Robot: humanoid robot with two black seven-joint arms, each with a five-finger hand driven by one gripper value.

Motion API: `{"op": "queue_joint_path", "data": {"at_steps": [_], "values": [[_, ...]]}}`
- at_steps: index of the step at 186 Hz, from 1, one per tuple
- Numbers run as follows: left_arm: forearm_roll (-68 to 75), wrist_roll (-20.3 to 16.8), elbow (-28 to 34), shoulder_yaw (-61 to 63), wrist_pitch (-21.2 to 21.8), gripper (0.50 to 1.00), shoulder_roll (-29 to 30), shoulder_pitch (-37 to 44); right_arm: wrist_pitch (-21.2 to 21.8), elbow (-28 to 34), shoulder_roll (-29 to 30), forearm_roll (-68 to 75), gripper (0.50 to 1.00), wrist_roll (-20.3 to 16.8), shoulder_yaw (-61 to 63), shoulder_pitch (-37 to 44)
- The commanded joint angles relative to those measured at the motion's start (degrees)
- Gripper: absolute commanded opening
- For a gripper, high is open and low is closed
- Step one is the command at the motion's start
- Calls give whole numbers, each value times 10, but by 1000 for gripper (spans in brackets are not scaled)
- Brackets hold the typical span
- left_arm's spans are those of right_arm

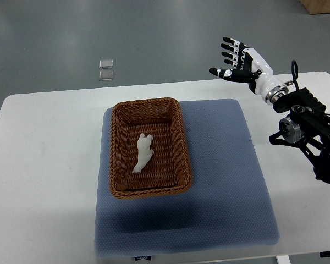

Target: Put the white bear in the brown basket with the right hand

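The white bear (pixel 143 152) lies on its side inside the brown wicker basket (pixel 119 122), near the middle of its floor. The basket stands on the left part of a blue-grey mat (pixel 225 165). My right hand (pixel 234 59) is raised at the far right, above the table's back edge and well away from the basket. Its fingers are spread and it holds nothing. The right arm (pixel 308 124) comes in from the right edge. No left arm shows.
The white table (pixel 44 165) carries the mat. On the grey floor beyond its back edge lie two small clear square pieces (pixel 105 69). A brown box corner (pixel 322 5) shows at the top right.
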Motion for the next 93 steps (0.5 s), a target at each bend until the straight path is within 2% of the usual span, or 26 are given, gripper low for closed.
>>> {"op": "queue_joint_path", "data": {"at_steps": [1,93], "values": [[0,0,0,0,0,1000,0,1,-12,-10,5,40,903,1,5,-10],[0,0,0,0,0,1000,0,0,-12,-33,15,88,921,0,7,-29]]}}
